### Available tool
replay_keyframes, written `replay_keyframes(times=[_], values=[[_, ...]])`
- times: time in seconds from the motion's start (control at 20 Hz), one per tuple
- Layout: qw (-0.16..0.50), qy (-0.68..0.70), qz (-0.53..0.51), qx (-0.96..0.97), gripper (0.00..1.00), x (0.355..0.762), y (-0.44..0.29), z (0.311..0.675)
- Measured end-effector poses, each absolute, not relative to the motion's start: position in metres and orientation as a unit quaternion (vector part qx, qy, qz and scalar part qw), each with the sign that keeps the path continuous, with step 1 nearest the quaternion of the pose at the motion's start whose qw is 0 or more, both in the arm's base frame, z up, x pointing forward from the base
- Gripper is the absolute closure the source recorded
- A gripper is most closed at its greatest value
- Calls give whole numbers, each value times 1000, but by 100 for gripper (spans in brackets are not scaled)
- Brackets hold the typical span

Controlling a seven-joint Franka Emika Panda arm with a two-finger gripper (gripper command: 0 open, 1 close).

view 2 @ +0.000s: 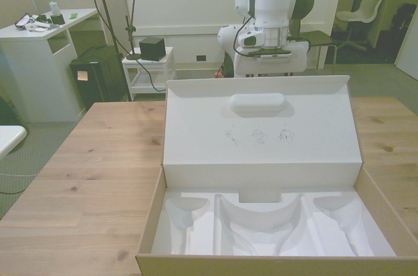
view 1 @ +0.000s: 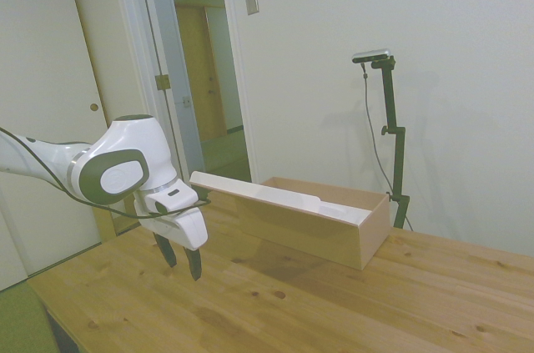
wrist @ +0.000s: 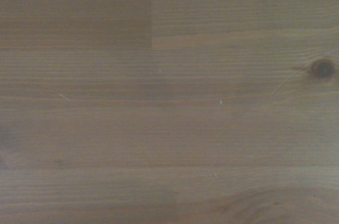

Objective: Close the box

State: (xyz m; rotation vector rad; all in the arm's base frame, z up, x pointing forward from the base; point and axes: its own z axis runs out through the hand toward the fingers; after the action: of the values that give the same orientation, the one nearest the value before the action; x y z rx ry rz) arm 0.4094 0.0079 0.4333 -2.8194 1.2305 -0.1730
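Observation:
The box [view 1: 334,236] is long and light brown and lies on the wooden table [view 1: 350,311]. Its hinged lid [view 1: 267,194] stands open, leaning back past the box's rear wall toward the arm. In the front view the lid's white inner face [view 2: 261,145] with its oval finger recess [view 2: 257,102] rises behind the white moulded insert [view 2: 261,230]. My gripper [view 1: 184,271] hangs just above the table, beside and below the lid's free edge, apart from it. Its two dark fingers are open and hold nothing. In the front view the lid hides the fingers. The wrist view shows only wood grain [wrist: 169,107].
Off the table, at the front view's left, stand a white desk [view 2: 39,34] and a small white cart [view 2: 149,67] with a black cube on it. A chair [view 2: 362,12] stands at the back right. Bare tabletop [view 2: 85,178] lies beside the box.

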Motion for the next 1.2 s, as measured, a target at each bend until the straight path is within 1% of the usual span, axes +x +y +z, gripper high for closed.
replay_keyframes(times=[0.15,0.45,0.65,0.95,1.2], values=[[36,397,-56,-915,0,411,7,435],[45,398,-74,-913,0,423,5,456],[50,403,-79,-911,0,433,-13,462],[57,399,-105,-909,0,452,-29,490],[55,399,-109,-909,0,463,-46,486]])
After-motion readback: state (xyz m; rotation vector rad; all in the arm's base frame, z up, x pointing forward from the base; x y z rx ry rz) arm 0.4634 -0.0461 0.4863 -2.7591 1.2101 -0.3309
